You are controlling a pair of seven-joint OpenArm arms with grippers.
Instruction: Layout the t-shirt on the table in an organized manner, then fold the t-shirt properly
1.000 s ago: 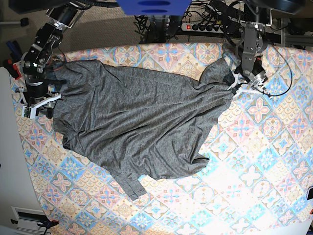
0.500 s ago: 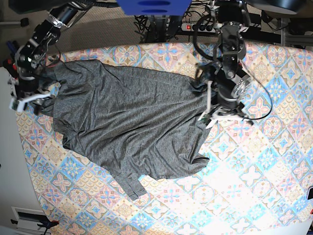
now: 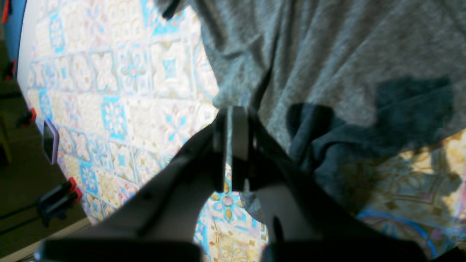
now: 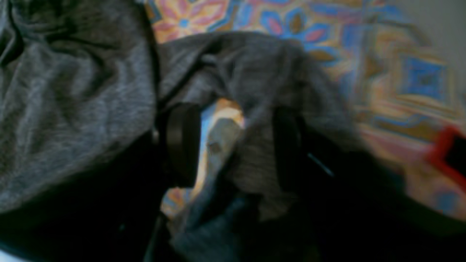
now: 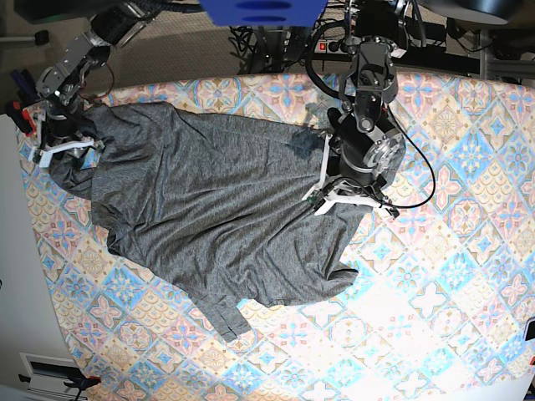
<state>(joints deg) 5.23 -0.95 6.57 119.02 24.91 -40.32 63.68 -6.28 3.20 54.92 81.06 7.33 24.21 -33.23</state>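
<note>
We list one t-shirt (image 5: 209, 217), dark heather grey, spread rumpled across the left and middle of the table (image 5: 451, 276), one sleeve trailing toward the near edge; left gripper (image 3: 233, 145) above the shirt's right edge, jaws pressed together, and we cannot tell whether cloth sits between them; right gripper (image 4: 233, 145) at the shirt's far-left corner, fingers (image 4: 182, 145) parted with nothing between them; red clamps (image 3: 71, 187) at the table's border.

The left gripper (image 5: 322, 196) now sits inward over the t-shirt (image 5: 209, 217), dragging its corner along; the right gripper (image 5: 63, 149) sits lower.
</note>
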